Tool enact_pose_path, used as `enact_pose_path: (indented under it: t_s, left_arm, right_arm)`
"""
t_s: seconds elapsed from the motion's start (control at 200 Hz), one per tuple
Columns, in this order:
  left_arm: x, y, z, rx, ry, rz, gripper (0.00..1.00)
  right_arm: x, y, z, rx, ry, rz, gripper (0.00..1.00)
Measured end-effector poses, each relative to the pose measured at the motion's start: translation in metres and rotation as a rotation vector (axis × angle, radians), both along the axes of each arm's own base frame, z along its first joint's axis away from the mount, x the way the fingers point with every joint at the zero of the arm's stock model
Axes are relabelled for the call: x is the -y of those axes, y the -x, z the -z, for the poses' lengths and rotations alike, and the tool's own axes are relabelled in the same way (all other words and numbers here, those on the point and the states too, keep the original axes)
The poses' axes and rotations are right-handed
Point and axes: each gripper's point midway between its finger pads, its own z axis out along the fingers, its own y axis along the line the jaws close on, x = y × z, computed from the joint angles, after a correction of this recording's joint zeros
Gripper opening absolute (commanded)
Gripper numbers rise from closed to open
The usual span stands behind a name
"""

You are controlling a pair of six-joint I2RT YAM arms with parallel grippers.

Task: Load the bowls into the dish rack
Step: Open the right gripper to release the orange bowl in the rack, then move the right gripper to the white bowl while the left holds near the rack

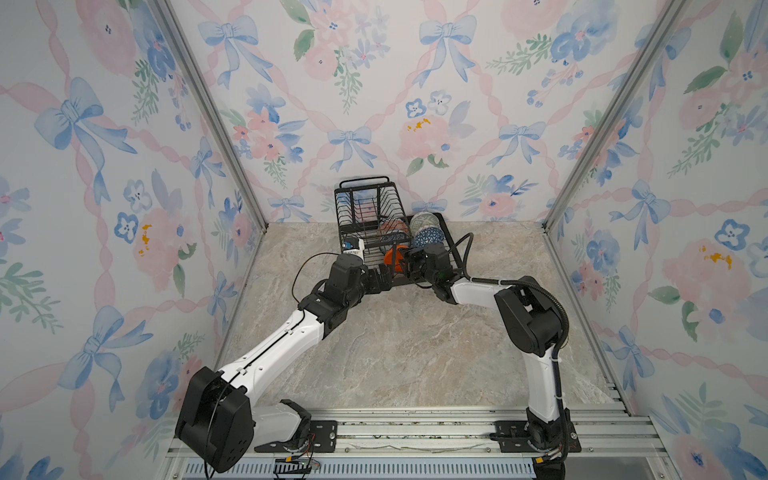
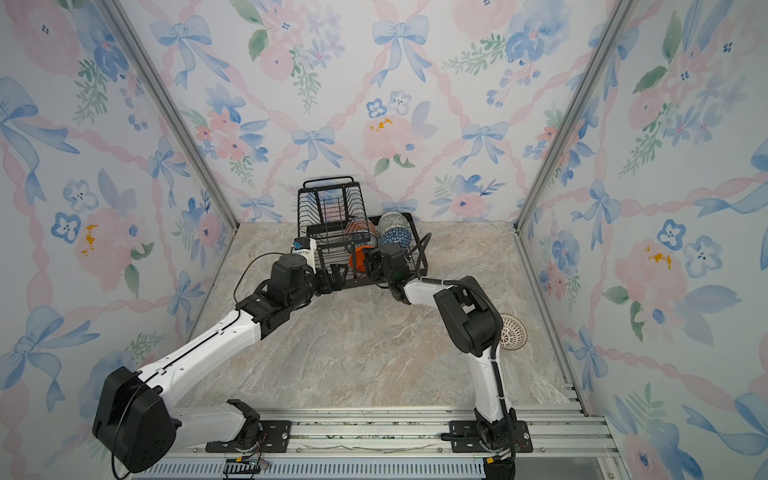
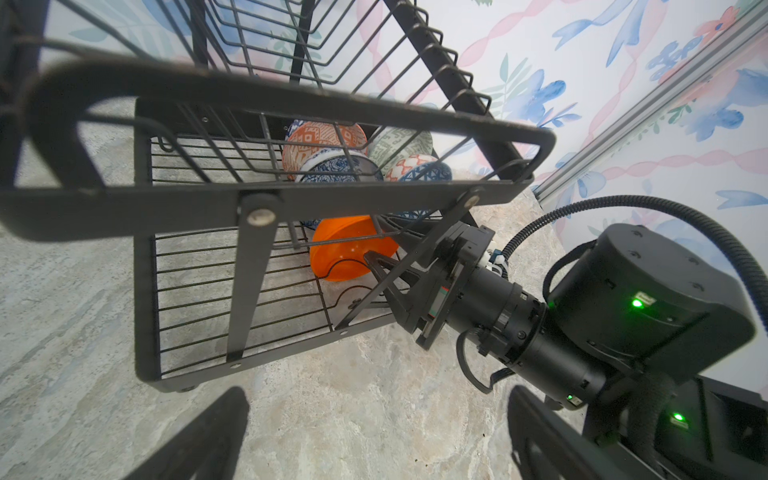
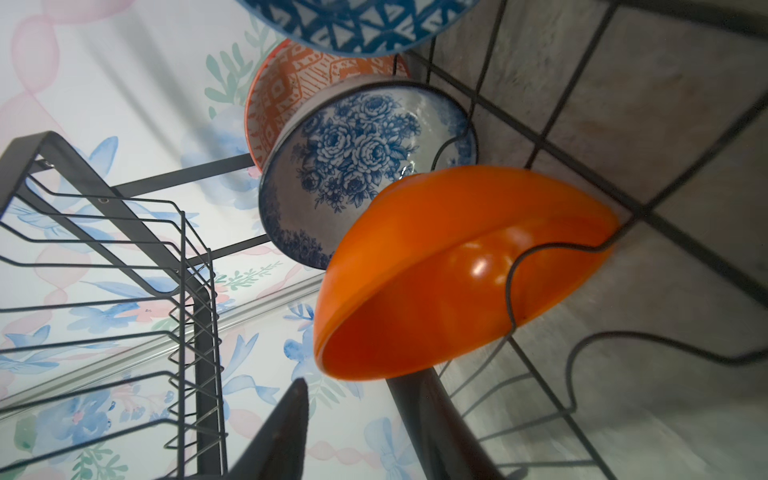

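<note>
Glossy orange all over, the plain bowl [image 4: 457,270] stands tilted on its edge in a wavy wire divider on the flat lower tier of the dish rack [image 3: 124,208], close to the front edge. Behind it in the same row lean the white bowl with blue roses [image 4: 357,166] and the orange-and-white patterned bowl [image 4: 282,95]. The next row holds the dark-blue geometric bowl [image 4: 357,25] and, farther back, the grey-green patterned bowl [image 3: 399,143]. The right claw [image 4: 349,386] reaches in from the front, its jaws partly apart on either side of the plain bowl's thin rim, wider than the rim and clamped on nothing. The left claw [image 3: 370,436] hangs spread wide and empty above the desk [image 1: 415,353], just outside the rack's near corner. The rack is black metal, thin wire on a flat strip frame, with a smaller raised basket and handle at its back. In a top view a white lattice bowl [image 2: 513,332] sits on the desk well apart from the rack, half hidden behind the right arm's elbow. The desk is smooth and stone-like, veined in beige and grey. Wallpaper [image 1: 374,83] of watercolour blue bows, pink ribbons and flowers covers three walls, with aluminium posts [image 1: 208,104] in the corners and aluminium rails [image 1: 415,432] along the near edge.
</note>
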Motion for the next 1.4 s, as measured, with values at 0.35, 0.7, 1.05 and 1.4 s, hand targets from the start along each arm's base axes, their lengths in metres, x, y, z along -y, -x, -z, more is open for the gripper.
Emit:
enact_pose_path:
  t_s: [0.35, 0.7, 1.05, 1.4]
  left_arm:
    - [0.002, -0.002, 0.007, -0.016, -0.008, 0.004, 0.98]
    - [0.029, -0.001, 0.015, -0.041, -0.012, 0.052, 0.98]
    - [0.133, -0.017, 0.010, -0.051, 0.000, 0.275, 0.98]
    - [0.192, -0.036, 0.010, -0.046, 0.063, 0.443, 0.98]
  right_arm:
    - [0.028, 0.010, -0.013, 0.010, 0.129, -0.058, 0.64]
    - [0.086, 0.035, -0.057, 0.096, 0.415, -0.189, 0.82]
    - [0.138, 0.103, -0.044, 0.067, 0.758, -0.354, 0.97]
    - [0.200, 0.120, -0.035, -0.074, 0.861, -0.317, 0.97]
